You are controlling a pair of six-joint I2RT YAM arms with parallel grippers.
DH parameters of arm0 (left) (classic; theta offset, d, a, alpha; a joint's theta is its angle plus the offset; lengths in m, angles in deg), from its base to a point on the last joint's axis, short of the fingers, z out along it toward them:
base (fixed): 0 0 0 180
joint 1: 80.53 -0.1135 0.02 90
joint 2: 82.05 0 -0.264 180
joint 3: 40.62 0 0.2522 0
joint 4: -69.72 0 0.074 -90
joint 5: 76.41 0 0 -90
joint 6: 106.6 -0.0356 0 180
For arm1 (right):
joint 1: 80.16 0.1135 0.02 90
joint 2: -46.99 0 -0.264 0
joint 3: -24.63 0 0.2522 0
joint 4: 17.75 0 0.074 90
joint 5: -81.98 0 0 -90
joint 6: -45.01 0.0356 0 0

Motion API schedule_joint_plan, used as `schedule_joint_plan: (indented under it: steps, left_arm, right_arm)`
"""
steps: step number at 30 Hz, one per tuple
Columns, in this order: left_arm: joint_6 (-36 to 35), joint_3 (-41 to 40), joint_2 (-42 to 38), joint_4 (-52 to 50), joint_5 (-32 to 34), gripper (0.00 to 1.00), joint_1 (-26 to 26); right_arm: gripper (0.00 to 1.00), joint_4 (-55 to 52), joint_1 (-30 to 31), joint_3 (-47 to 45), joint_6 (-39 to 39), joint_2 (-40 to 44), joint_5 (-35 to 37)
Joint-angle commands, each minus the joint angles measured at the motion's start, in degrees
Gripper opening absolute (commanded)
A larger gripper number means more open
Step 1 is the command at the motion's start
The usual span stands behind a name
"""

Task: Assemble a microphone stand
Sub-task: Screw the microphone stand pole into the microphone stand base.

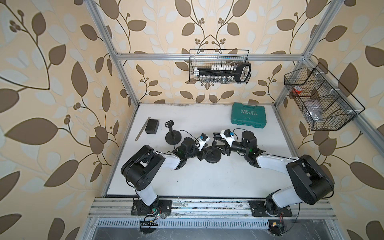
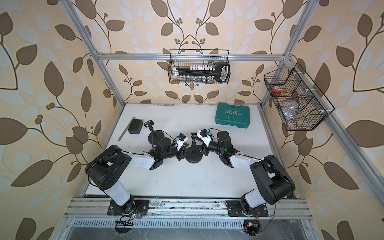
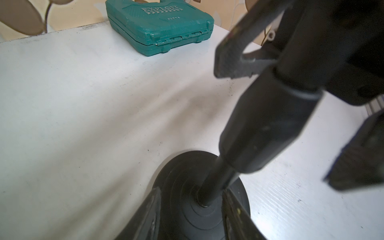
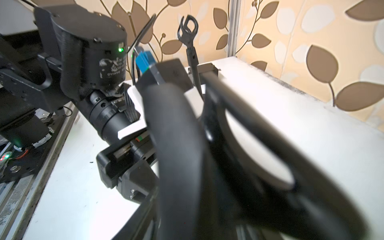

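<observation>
In both top views a black microphone stand stands mid-table: round base point(image 1: 213, 157) point(image 2: 194, 157), a short pole, and a clip point(image 1: 216, 137) on top. My left gripper point(image 1: 204, 153) reaches in from the left. In the left wrist view its fingers point(image 3: 145, 218) stand apart over the base point(image 3: 187, 197), either side of the pole's foot, clamping nothing. My right gripper point(image 1: 222, 148) comes from the right, higher up. Its fingers point(image 3: 232, 58) bracket the pole's thick sleeve point(image 3: 266, 124), open, with a gap on one side. The right wrist view is mostly blurred black stand parts.
A second stand with a clip point(image 1: 173, 136) point(image 4: 188, 27) stands at the left rear. Beside it are a black box point(image 1: 152, 126) and a metal ruler point(image 1: 143, 128). A green case point(image 1: 248, 114) lies at the back right. Wire baskets point(image 1: 220, 66) point(image 1: 320, 99) hang on the frame.
</observation>
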Motion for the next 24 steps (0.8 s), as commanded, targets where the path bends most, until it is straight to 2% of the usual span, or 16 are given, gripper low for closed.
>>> schedule_joint_plan:
  steps: [1,5,9,14,20,24]
  left_arm:
    - [0.3,0.3,-1.5,1.4,0.4,0.49,-0.5]
    - [0.4,0.5,-1.1,1.6,0.2,0.49,-0.5]
    - [0.5,0.7,-0.8,1.6,0.0,0.49,-0.5]
    - [0.4,1.0,-0.2,1.6,-0.1,0.49,-0.5]
    - [0.1,1.1,0.1,1.4,-0.1,0.48,-0.5]
    - [0.1,1.6,0.6,1.4,-0.3,0.48,-0.5]
  right_arm:
    - [0.64,4.3,0.2,-1.6,1.4,0.4,1.3]
    - [0.73,3.7,0.1,-3.0,1.4,1.9,2.1]
    - [0.73,1.4,-0.7,-2.6,0.3,1.7,0.5]
    - [0.59,1.4,-1.2,-1.0,0.0,-0.1,-1.7]
    - [0.56,2.2,-1.4,0.0,-0.7,-1.8,-3.6]
    - [0.50,3.7,-1.4,0.9,-0.1,-3.6,-5.0]
